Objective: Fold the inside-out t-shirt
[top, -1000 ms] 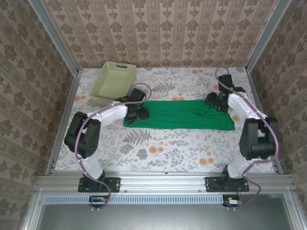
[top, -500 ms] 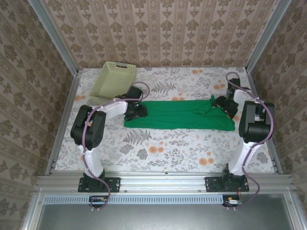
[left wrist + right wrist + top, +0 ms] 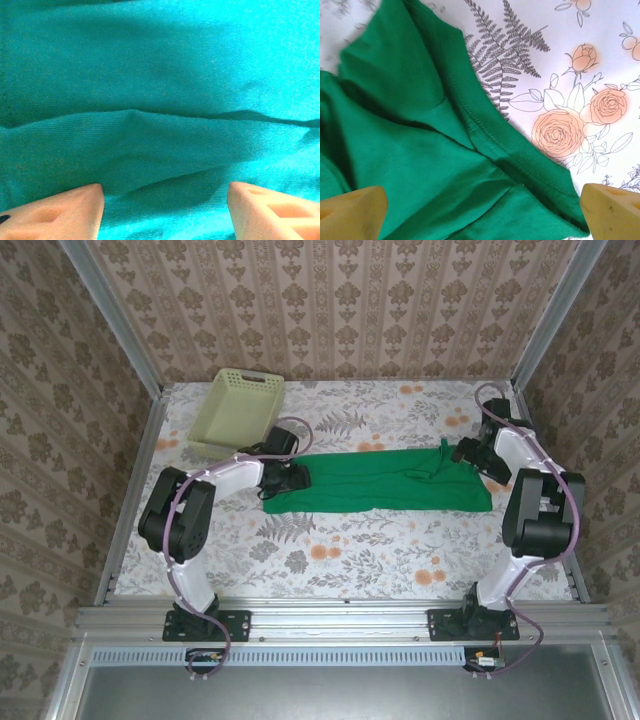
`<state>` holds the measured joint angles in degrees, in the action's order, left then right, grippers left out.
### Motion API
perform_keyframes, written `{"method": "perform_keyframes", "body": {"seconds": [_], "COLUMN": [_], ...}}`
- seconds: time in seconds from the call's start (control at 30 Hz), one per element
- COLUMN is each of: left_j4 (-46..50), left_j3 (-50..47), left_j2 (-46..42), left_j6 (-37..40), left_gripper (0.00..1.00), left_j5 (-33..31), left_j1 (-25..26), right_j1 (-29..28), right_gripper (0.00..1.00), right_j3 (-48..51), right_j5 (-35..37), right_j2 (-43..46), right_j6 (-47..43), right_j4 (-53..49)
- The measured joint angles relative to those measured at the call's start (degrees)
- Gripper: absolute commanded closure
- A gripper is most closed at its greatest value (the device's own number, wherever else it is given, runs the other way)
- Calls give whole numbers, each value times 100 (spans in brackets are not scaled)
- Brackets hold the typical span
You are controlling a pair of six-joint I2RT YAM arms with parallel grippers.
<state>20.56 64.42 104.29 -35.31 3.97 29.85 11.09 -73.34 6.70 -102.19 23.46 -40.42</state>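
The inside-out t-shirt [image 3: 380, 480] is bright green and lies as a long flat band across the middle of the table. Its right end is bunched, with a stitched ribbed edge [image 3: 520, 155] showing. My left gripper [image 3: 290, 478] sits low over the shirt's left end. Its fingers [image 3: 55, 215] stand apart, and a soft ridge of cloth [image 3: 150, 150] lies in front of them. My right gripper [image 3: 472, 454] hovers over the shirt's right end. Its jaws are wide open above the green cloth [image 3: 420, 160], and nothing is held between its fingertips [image 3: 612, 212].
A pale yellow-green lattice basket [image 3: 237, 410] stands at the back left, just behind the left arm. The flowered tablecloth [image 3: 340, 550] lies bare in front of the shirt. Metal frame posts and patterned walls close in both sides.
My right gripper has opened wider, and its forearm has shifted out along the right side. The shirt's right end now bunches upward. The left arm has shifted slightly at the shirt's left end.
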Motion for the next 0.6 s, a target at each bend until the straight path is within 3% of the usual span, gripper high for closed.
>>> {"method": "perform_keyframes", "body": {"seconds": [0.37,0.6], "left_j4": [-138,-317], "left_j3": [-122,-262], "left_j2": [0,-59], "left_j6": [-2,-9], "left_gripper": [33,33], "left_j5": [42,37], "left_j1": [-44,-39], "right_j1": [-127,-203], "right_gripper": [1,21], "right_j3": [-72,-501], "right_j5": [-17,-310], "right_j2": [-743,-1169], "right_j6": [-94,-17], "right_j4": [-15,-168]}}
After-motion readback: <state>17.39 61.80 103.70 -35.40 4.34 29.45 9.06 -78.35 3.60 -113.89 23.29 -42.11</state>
